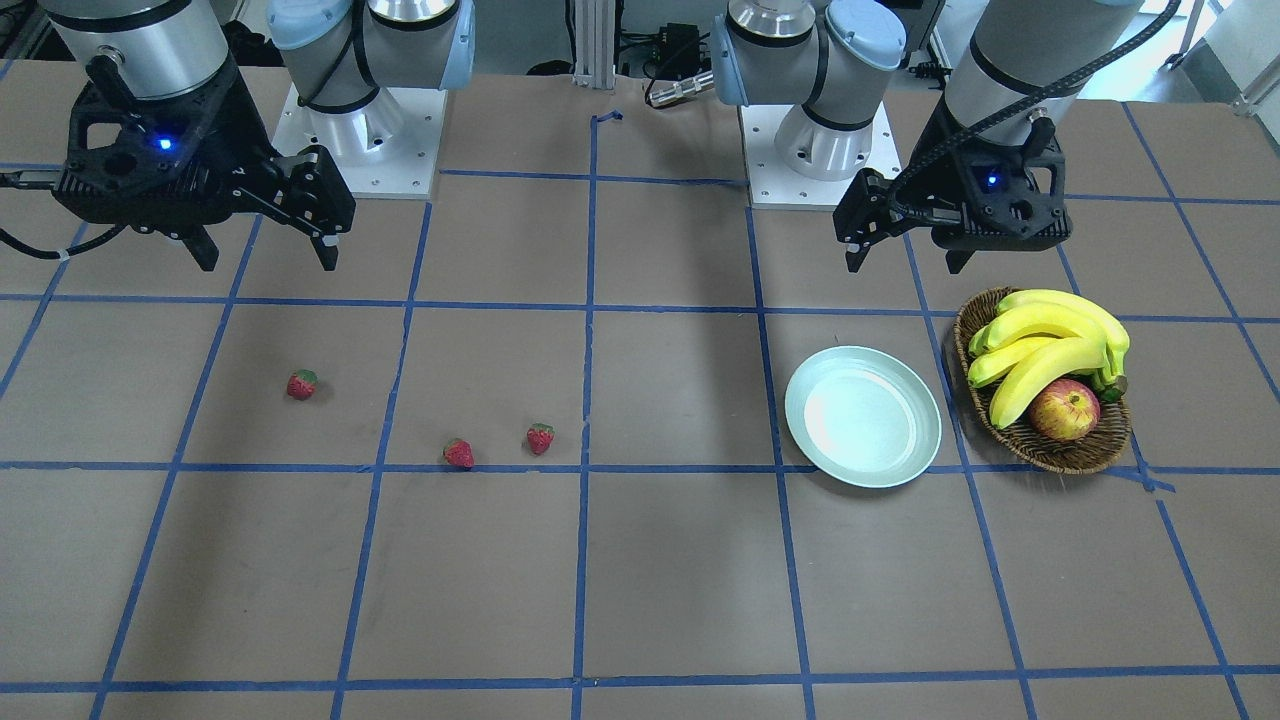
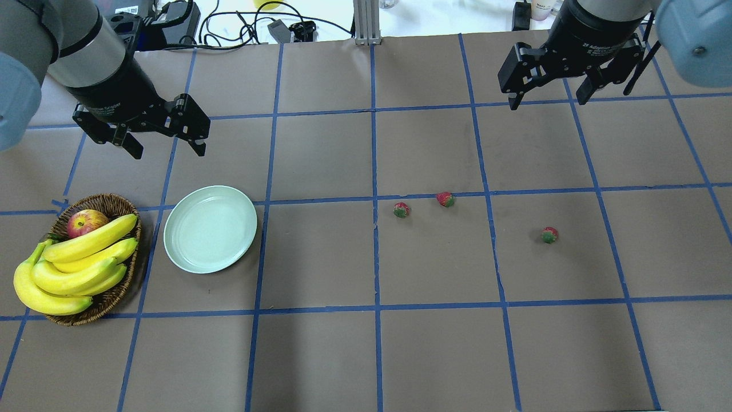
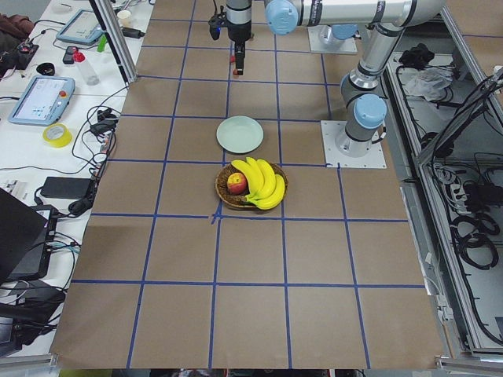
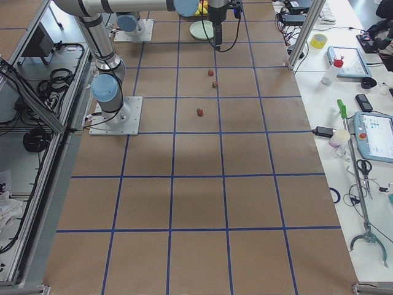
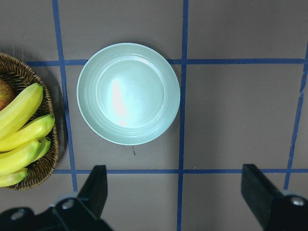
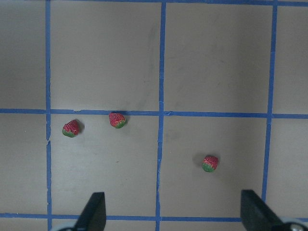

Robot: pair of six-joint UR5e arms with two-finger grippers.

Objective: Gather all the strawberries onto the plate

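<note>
Overhead exterior, writing: white wrist print (image 2: 600,44) unreadable
Left gripper (image 2: 170,153): jaws wide, empty
Right gripper (image 2: 547,104): jaws wide, empty

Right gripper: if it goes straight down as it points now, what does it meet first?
Probably bare table. The right gripper hangs open, pointing down, and its wrist view shows nothing between its fingers; the nearest strawberry lies beyond them. Depth is uncertain.
</note>
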